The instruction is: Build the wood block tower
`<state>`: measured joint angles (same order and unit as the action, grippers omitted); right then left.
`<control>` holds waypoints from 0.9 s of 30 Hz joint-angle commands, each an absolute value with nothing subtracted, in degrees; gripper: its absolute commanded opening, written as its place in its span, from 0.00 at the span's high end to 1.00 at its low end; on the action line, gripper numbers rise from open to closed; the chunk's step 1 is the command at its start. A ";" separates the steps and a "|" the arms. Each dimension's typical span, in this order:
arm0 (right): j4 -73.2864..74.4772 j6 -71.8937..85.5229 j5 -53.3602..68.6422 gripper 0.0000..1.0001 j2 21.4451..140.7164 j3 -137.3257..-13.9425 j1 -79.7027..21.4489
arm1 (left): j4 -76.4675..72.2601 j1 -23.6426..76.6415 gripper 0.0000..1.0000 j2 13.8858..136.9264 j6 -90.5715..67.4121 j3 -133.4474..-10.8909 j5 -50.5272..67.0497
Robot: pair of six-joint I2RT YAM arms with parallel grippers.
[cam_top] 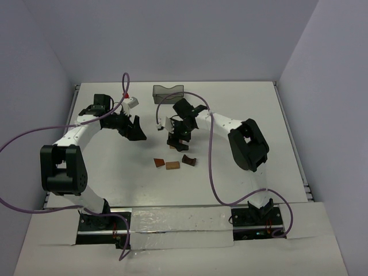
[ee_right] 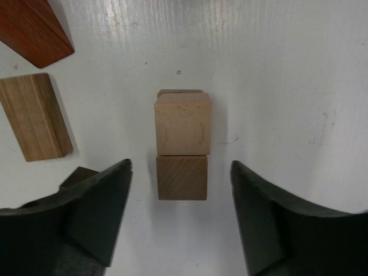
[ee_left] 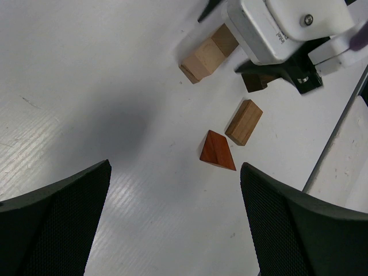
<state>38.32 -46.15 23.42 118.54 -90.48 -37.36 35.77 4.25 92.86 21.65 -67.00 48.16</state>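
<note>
Progress check: the tower's barely begun, by my read. The right end effector (ee_right: 179, 167) hangs over the middle of the counter (ee_right: 299, 69), jaws spread wide and released. There's white gap on both sides of the blocks between them, so it's gripping nothing.

Between those jaws sit two cubes, one light tan and one darker brown, touching face to face in a line. A thin tan sliver peeks out past the far cube, so there may be a third block under or behind it. Can't tell from the right wrist cam whether that's a stack or just a row. The left wrist cam shows the same cluster at an angle and doesn't settle it either.

Loose pieces, all flat on the counter & apart from the cubes:
- tan bar (ee_right: 35, 118)
- red-brown wedge (ee_right: 34, 29), just beside the bar
- dark arch (ee_right: 77, 175), mostly hidden behind one finger of the right end effector

In the top cam these three lie in a row, nearer the arm bases than the cubes.

The left end effector (ee_left: 175, 167) is also released, jaws wide apart w/ nothing between them. It's off to the left, looking toward the blocks. The bin (cam_top: 168, 92) sits at the far edge, not involved.

So: base maybe laid, nothing more. Left to do, as I judge it: bar, wedge & arch all need to go up, prob. w/ the wedge or arch last.
</note>
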 commanded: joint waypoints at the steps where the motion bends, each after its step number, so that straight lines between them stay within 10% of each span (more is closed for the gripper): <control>1: 39.10 -45.37 22.96 0.01 118.40 -93.76 -38.23 | 34.02 4.66 0.01 92.73 22.76 -68.73 48.52; 27: 43.46 -36.49 23.76 0.00 94.72 -94.08 -37.19 | 34.49 3.76 0.01 79.31 28.53 -64.51 47.13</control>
<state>43.31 -40.20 22.25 102.16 -93.85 -38.05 34.55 3.02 84.41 23.33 -65.74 46.89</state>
